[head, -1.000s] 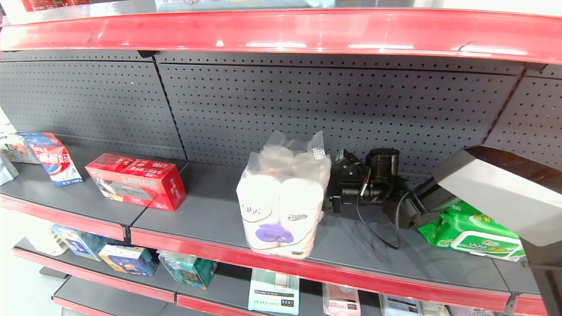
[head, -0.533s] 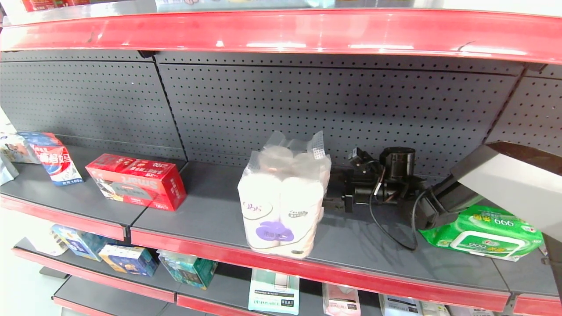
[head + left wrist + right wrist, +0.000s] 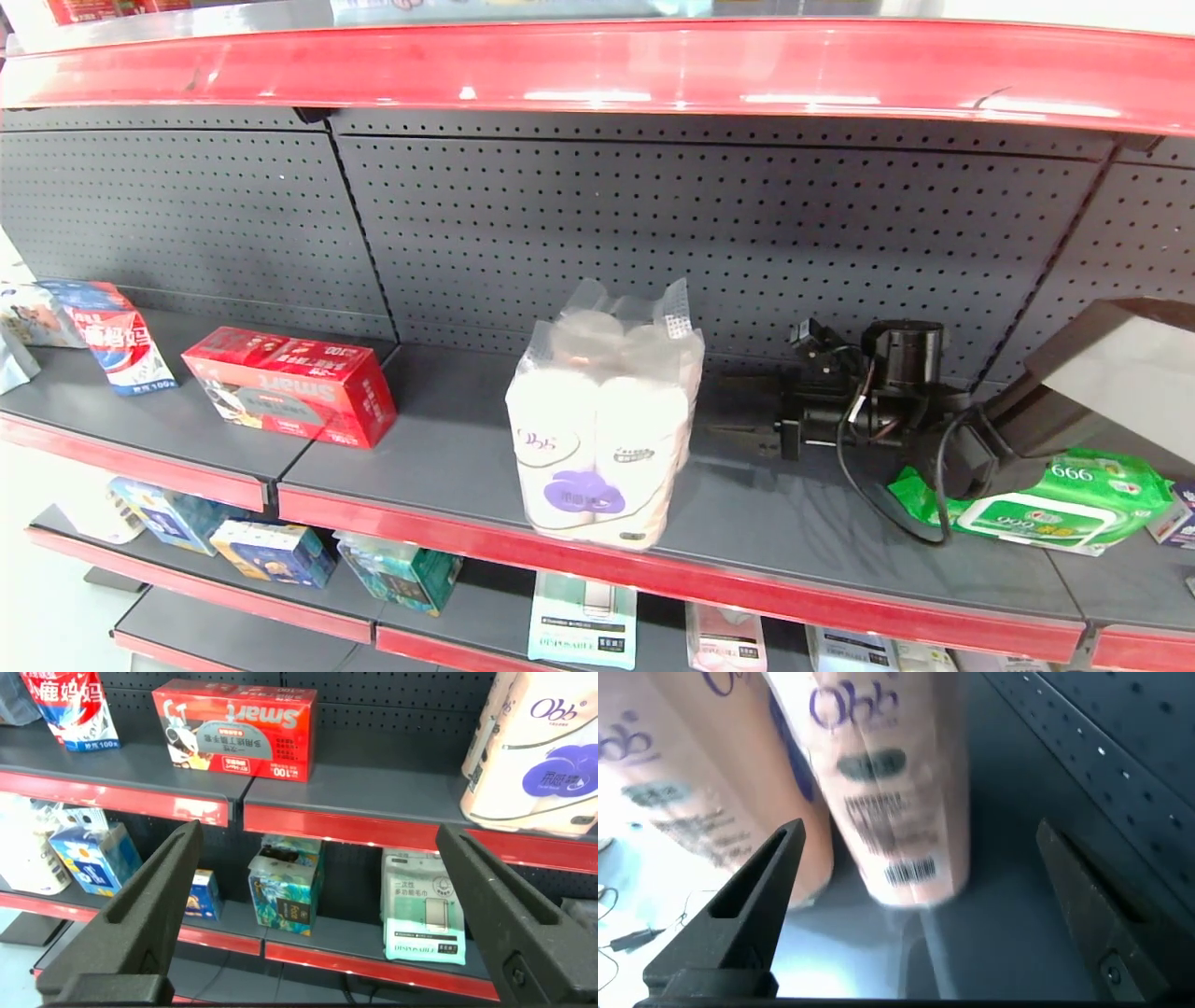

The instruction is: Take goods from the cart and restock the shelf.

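A clear-wrapped pack of white toilet rolls (image 3: 602, 420) stands upright near the front edge of the grey middle shelf (image 3: 439, 448). My right gripper (image 3: 733, 408) is on the same shelf just to the right of the pack, open, fingers pointing at it with a gap between. In the right wrist view the pack (image 3: 878, 784) sits close ahead of the open right gripper (image 3: 920, 831), nothing held. My left gripper (image 3: 320, 831) hangs open and empty in front of the shelving, below the level of the pack (image 3: 542, 756).
A red box (image 3: 289, 385) and a blue-and-red carton (image 3: 117, 341) stand left on the shelf. A green wipes pack (image 3: 1055, 499) lies right, by my right arm. The pegboard back wall (image 3: 653, 233) and red-edged upper shelf (image 3: 597, 65) close the bay. Lower shelves hold small boxes (image 3: 285, 882).
My right gripper has drawn back to the right, away from the toilet roll pack, which stays standing on the shelf. More of the green wipes pack now shows.
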Motion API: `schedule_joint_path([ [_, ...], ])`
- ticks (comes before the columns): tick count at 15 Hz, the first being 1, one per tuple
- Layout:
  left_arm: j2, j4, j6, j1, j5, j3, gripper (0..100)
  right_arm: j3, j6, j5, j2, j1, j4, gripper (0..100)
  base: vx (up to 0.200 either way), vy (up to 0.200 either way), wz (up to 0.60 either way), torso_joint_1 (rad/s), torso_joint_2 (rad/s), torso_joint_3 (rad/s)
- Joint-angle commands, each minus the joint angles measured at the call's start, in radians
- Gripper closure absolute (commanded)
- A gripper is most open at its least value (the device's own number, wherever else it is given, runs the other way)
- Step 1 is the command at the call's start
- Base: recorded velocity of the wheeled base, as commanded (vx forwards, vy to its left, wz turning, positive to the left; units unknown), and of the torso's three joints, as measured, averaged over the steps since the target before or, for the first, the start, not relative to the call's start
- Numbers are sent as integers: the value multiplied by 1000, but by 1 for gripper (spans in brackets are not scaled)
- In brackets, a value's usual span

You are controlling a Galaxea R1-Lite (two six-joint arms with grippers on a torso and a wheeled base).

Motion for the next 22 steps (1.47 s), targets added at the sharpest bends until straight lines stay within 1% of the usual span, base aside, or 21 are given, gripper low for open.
schedule_joint_path([
  [1, 1, 0, 0, 0, 0, 0, 0, 59, 0, -3, -69, -37, 0, 0, 0, 0, 0, 0, 0, 0],
  [4, 1, 0, 0, 0, 0, 0, 0, 127, -9, -4, -131, -75, 0, 0, 0, 0, 0, 0, 0, 0],
  [7, 1, 0, 0, 0, 0, 0, 0, 242, -21, -4, -227, -123, 0, 0, 0, 0, 0, 0, 0, 0],
  [8, 1, 0, 0, 0, 0, 0, 0, 257, -21, -4, -241, -127, 0, 0, 0, 0, 0, 0, 0, 0],
  [11, 1, 0, 1, 0, 0, 0, 0, 384, -21, -7, -362, -169, 0, 0, 0, 0, 0, 0, 0, 0],
  [16, 1, 0, 0, 0, 0, 0, 0, 574, -14, -61, -571, -215, 0, 0, 0, 0, 0, 0, 0, 0],
  [17, 1, 0, 0, 0, 0, 0, 0, 594, -12, -70, -592, -219, 0, 0, 0, 0, 0, 0, 0, 0],
  [18, 1, 0, 0, 0, 0, 0, 0, 660, -8, -110, -671, -227, 0, 0, 0, 0, 0, 0, 0, 0],
  [20, 1, 0, 0, 0, 0, 0, 0, 723, 32, -176, -780, -221, 1, 0, 0, 0, 0, 0, 0, 0],
  [21, 1, 0, 0, 0, 0, 0, 0, 762, 66, -288, -875, -209, 24, 0, 0, 0, 0, 0, 0, 0],
  [22, 1, 0, 0, 0, 0, 0, 0, 785, 80, -394, -970, -187, 98, 0, 0, 0, 0, 0, 0, 0],
])
